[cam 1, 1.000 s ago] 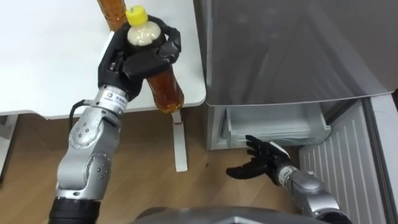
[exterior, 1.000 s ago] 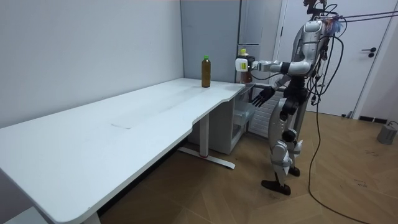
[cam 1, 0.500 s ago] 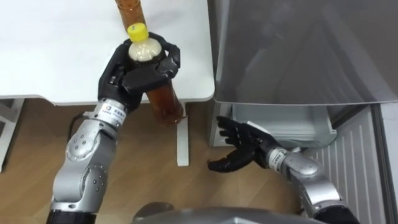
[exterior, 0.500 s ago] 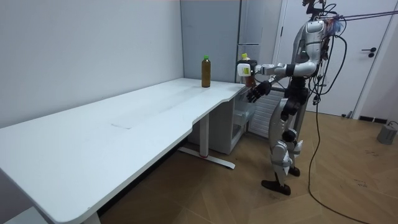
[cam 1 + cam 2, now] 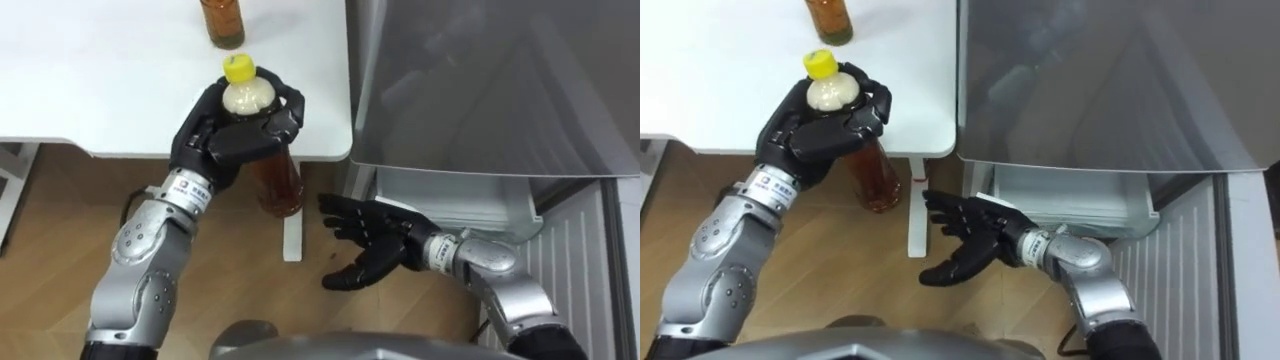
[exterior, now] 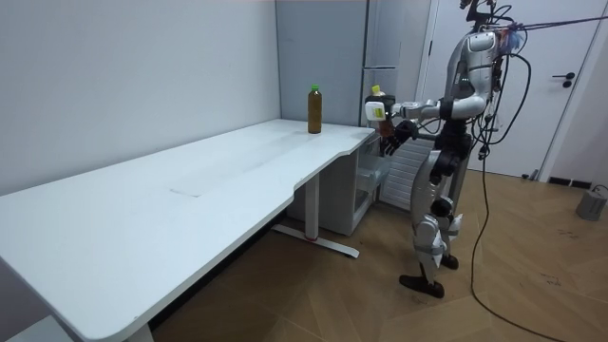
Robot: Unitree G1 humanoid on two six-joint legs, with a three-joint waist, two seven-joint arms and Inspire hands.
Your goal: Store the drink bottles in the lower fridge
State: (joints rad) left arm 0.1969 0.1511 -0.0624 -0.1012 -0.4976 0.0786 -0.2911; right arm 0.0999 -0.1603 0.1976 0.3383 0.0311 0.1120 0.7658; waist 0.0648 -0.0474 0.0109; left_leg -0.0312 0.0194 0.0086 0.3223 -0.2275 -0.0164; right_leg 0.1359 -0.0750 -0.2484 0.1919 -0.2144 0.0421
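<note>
Bottle (image 5: 277, 182), amber plastic, in left hand (image 5: 232, 138)

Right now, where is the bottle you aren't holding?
The free bottle stands on the table, at the top of the left eye view, just beyond the held bottle in the left hand.

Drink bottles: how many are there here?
2. A plastic bottle of amber drink with a yellow cap is gripped in the left hand at the edge of the white table. A green-capped amber bottle stands on that table. Others may be hidden in the grey fridge.
</note>
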